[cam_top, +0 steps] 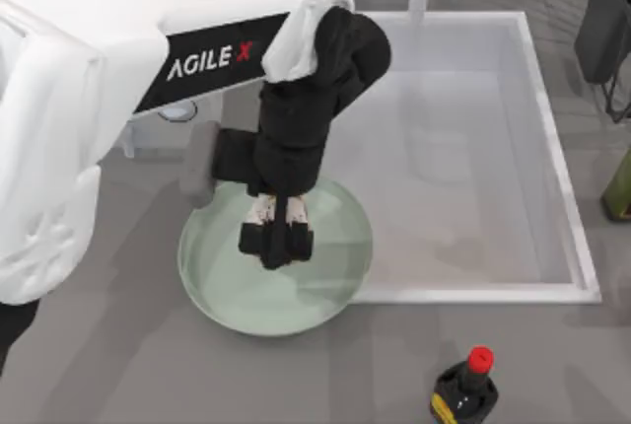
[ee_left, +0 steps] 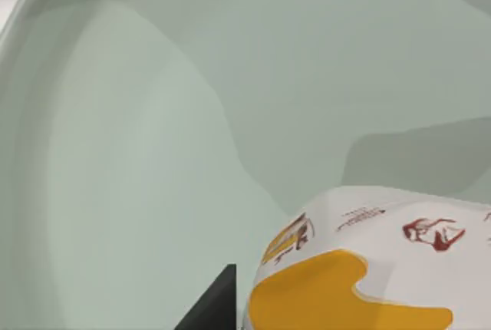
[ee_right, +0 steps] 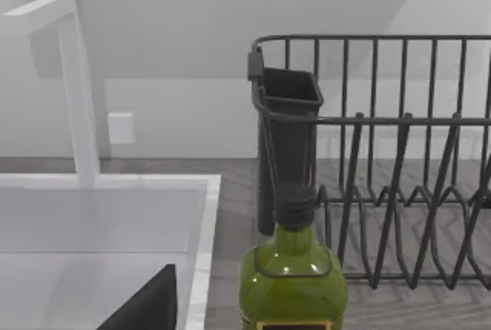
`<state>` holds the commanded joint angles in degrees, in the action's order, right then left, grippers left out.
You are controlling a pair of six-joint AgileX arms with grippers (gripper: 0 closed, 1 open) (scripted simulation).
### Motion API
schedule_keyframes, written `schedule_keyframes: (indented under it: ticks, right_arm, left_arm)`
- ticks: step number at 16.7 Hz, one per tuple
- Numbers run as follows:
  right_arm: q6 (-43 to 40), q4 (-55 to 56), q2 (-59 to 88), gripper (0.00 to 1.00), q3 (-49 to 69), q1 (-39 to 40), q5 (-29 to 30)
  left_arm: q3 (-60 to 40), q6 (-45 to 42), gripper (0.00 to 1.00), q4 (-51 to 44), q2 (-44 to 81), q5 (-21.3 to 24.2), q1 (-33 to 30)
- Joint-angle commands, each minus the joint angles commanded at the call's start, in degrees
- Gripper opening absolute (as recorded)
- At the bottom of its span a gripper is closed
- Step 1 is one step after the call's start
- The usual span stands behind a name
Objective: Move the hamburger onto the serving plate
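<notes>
- White and black, the left arm (cam_top: 148, 59) of the AgileX pair is nearest the overhead camera, reaching from 9 o'clock toward the middle of the scene.
- At its end the left gripper (cam_top: 277, 245) points straight down over the serving plate (cam_top: 325, 296), and its dark fingers (cam_top: 254, 239) are clamped around the hamburger (cam_top: 264, 209).
- From above, the hamburger shows as a scrap of white printed wrapper between the fingers, over the plate's middle, slightly toward 12 o'clock.
- Whether the hamburger touches the plate or hangs just above it cannot be told.
- Seen from the left wrist, the hamburger (ee_left: 368, 268) is a white paper lump with an orange-yellow patch and dark red print, with the pale mint-green plate floor (ee_left: 153, 153) behind it and one dark finger (ee_left: 211, 307) just beside it.
- On the grey counter (cam_top: 99, 365) the plate sits at about 7 o'clock from the scene's centre, its rim overlapping the near corner of a white sink basin (cam_top: 454, 148).
- At 5 o'clock, well apart from the plate, stands a dark sauce bottle (cam_top: 463, 389) with a red cap.
- Seen from the right wrist, a green glass bottle (ee_right: 293, 276) stands upright before a dark wire dish rack (ee_right: 383, 161), with the sink's white edge (ee_right: 203, 253) beside it.
- Whether the right gripper is open or closed cannot be told.
</notes>
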<state>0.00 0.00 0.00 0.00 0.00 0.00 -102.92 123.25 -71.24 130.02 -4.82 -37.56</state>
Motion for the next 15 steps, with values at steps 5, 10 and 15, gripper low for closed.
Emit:
schedule_keyframes:
  ticks: [5, 10, 15]
  right_arm:
    - [0.0, 0.0, 0.0, 1.0, 0.0, 0.0, 0.0]
    - [0.0, 0.0, 0.0, 1.0, 0.0, 0.0, 0.0]
    - [0.0, 0.0, 0.0, 1.0, 0.0, 0.0, 0.0]
  left_arm:
    - [0.0, 0.0, 0.15, 0.0, 0.0, 0.0, 0.0]
    - [0.0, 0.0, 0.53, 0.0, 0.0, 0.0, 0.0]
    - [0.0, 0.0, 0.9, 0.0, 0.0, 0.0, 0.0]
